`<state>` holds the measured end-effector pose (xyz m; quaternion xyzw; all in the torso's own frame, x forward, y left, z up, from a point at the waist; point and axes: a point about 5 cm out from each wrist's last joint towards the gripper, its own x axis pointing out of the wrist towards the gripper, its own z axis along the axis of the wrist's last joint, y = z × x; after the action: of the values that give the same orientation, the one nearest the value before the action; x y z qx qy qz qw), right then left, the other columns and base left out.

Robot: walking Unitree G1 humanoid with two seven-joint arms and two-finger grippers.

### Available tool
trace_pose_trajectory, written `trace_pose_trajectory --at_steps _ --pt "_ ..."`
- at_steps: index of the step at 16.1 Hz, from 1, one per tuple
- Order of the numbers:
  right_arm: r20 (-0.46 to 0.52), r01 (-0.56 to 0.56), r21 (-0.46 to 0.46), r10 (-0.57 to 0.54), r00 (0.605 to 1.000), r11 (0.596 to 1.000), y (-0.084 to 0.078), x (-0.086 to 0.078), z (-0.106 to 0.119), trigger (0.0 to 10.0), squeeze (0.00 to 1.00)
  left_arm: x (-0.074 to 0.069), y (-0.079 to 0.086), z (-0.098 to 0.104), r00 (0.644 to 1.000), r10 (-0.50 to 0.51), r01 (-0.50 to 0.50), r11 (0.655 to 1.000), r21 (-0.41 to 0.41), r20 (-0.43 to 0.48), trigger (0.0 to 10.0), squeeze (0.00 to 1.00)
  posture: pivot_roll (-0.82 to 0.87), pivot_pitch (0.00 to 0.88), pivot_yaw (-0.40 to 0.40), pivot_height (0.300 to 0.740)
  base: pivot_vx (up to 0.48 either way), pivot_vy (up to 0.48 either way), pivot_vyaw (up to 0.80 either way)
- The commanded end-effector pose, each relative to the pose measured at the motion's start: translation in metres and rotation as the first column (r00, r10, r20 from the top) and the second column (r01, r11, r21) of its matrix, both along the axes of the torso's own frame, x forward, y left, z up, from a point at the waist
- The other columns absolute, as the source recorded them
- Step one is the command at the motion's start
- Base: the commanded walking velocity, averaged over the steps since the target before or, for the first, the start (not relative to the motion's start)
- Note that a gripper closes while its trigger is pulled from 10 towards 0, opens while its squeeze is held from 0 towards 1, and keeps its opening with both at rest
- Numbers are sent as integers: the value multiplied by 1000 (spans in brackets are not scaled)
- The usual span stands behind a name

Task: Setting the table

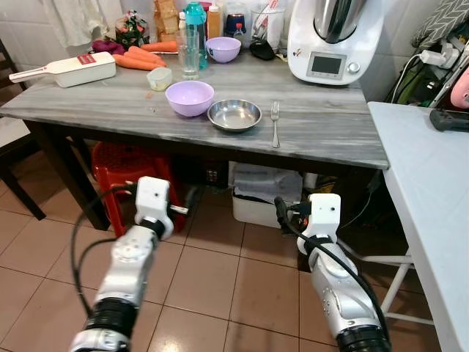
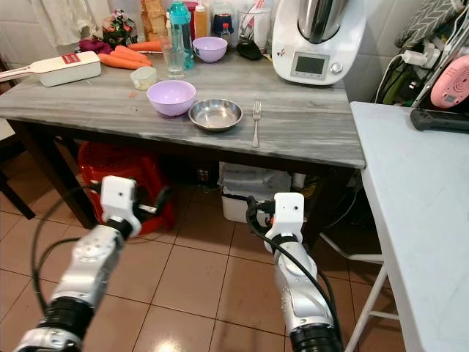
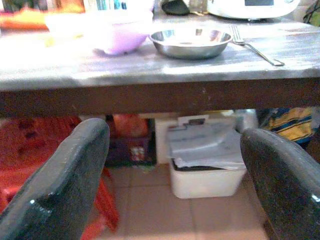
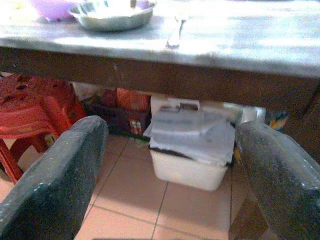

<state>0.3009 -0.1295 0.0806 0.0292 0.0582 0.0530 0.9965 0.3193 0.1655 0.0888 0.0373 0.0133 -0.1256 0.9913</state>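
Two arms are held in front of the grey wood-grain table (image 1: 330,132), slightly above the height of its top, and both the left gripper (image 3: 175,170) and the right gripper (image 4: 170,165) have their black fingers spread wide with nothing between them. On the tabletop, near the front edge, a round lilac bowl (image 1: 190,97) sits just beside a shallow shiny steel dish (image 1: 234,114), and a metal fork (image 1: 275,121) lies apart on the dish's right, tines pointing to the wall. Farther back stand a second, smaller lilac bowl (image 1: 223,48), a clear glass (image 1: 189,55), a teal bottle (image 1: 196,22), several orange carrots (image 1: 135,57) and a white flat tool with a long handle (image 1: 69,70). A bulky white kitchen machine (image 1: 333,40) with a small screen takes the back right corner. Under the table are a red plastic stool (image 1: 121,176) and a white tub (image 4: 192,150) with a loose lid (it sits ahead of and below both grippers). A pale smooth counter (image 1: 432,198) runs along the right, over tan floor tiles (image 1: 205,279).
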Motion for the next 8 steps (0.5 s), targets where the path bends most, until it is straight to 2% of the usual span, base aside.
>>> trace_pose_trajectory --at_steps 1,4,6,7,8 --pt "74 3 -24 -1 997 1000 -5 1 14 10000 0 -6 5 -2 1000 -7 6 999 35 11 10000 0 32 0 -36 740 0 0 0" --pt "127 46 -50 -39 991 998 -19 -14 22 10000 0 -26 9 -10 999 30 -30 999 23 14 10000 0 27 0 -23 740 0 0 0" --pt "154 59 -108 -42 987 992 -26 -29 24 10000 0 -46 17 -23 998 63 -64 996 55 15 10000 0 28 0 -16 740 0 0 0" --pt "153 80 -108 -63 986 991 -31 -41 25 10000 0 -60 23 -33 993 114 -114 993 26 -26 10000 0 24 0 -7 740 0 0 0" --pt "148 88 -113 -71 986 990 -34 -46 23 10000 0 -65 24 -35 993 118 -118 993 30 -28 10000 0 28 0 -7 740 0 0 0"
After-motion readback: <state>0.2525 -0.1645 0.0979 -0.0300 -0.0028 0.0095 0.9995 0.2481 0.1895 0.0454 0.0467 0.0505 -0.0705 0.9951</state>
